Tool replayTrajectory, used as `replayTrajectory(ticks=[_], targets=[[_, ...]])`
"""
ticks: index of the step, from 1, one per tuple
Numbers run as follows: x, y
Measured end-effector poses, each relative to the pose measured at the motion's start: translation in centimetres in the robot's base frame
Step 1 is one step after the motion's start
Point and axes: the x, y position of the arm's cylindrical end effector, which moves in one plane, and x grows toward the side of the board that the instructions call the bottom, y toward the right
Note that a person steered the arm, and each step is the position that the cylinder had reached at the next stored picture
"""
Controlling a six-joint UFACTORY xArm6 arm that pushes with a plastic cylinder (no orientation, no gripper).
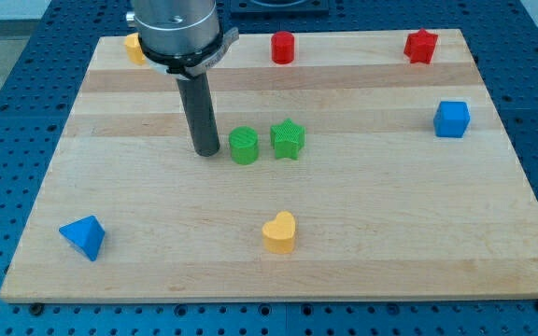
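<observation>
My tip [206, 151] rests on the wooden board [138, 215] left of centre. Just to its right, a small gap away, stands a green cylinder [244, 147]. A green star [288, 140] sits right beside that cylinder, on its right. A yellow heart [279, 232] lies below them near the view's bottom. A blue pyramid-like block [84, 236] is at the lower left.
A red cylinder [282, 47] and a red star [420, 46] sit along the board's top edge. A blue cube [451, 119] is near the right edge. A yellow block [134, 48] at the top left is partly hidden by the arm [180, 33].
</observation>
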Motion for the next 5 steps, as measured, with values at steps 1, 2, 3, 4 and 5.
replayTrajectory(ticks=[1, 2, 3, 4, 5], targets=[[0.5, 1.0], [0.5, 2.7], [0.5, 3.2], [1.0, 3.2], [2.6, 3.5]])
